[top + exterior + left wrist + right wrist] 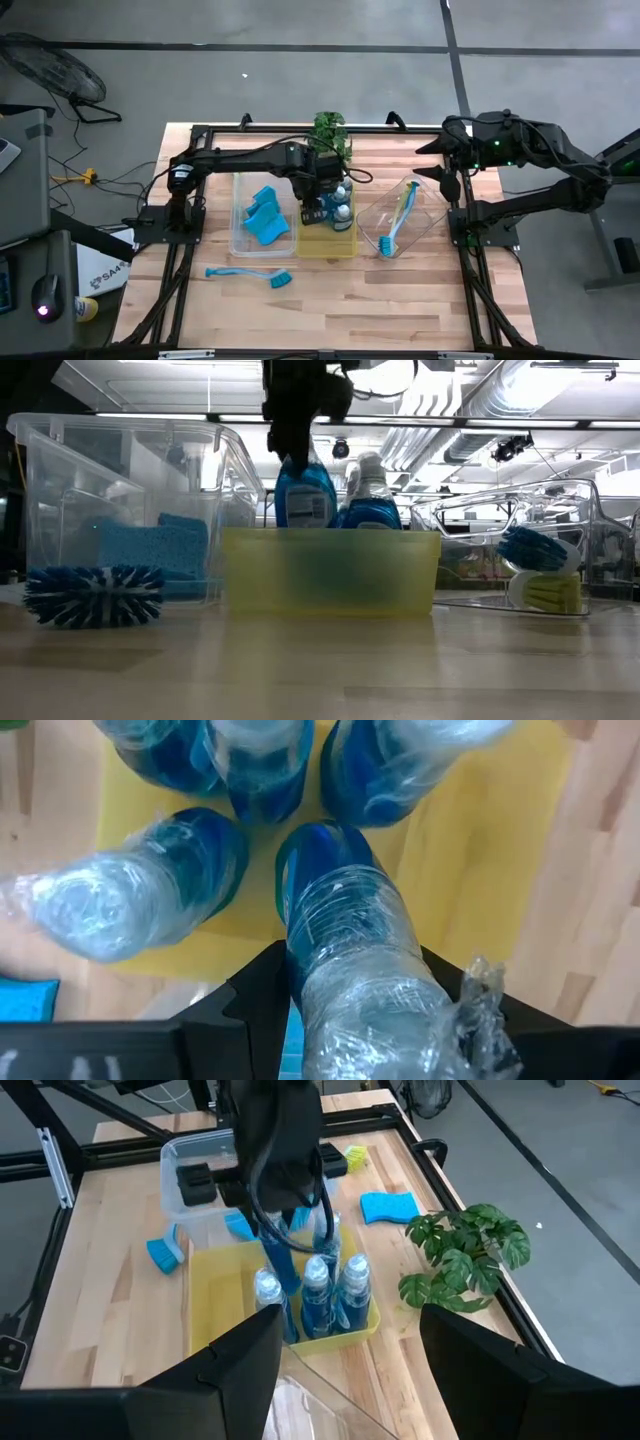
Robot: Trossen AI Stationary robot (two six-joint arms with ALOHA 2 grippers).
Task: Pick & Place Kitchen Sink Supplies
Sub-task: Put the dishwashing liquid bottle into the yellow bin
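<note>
My left gripper (318, 195) hangs over the yellow tray (325, 240) at the table's middle, shut on a clear bottle of blue dish soap (340, 920) wrapped in clear film. Several more soap bottles (130, 890) stand in that tray. Blue sponges (265, 215) lie in the clear tray (240, 235) to its left. A blue dish brush (250, 274) lies on the table in front of that tray. Another brush (397, 222) lies in the tilted clear tray (425, 205) on the right. My right gripper (350, 1350) waits open, high at the table's right edge. My left gripper pinches the soap bottle's upper part (345, 995), near its cap end, between its two fingers (250, 1005). The fingers come from above, pointing steeply down. The bottle (305, 495) hangs upright below them, its base at the yellow tray's rim among the other bottles.
A green potted plant (331, 132) stands just behind the yellow tray. A loose blue sponge (390, 1205) lies on the table to the left of the plant. Bare wood lies along the table's near edge (330, 320).
</note>
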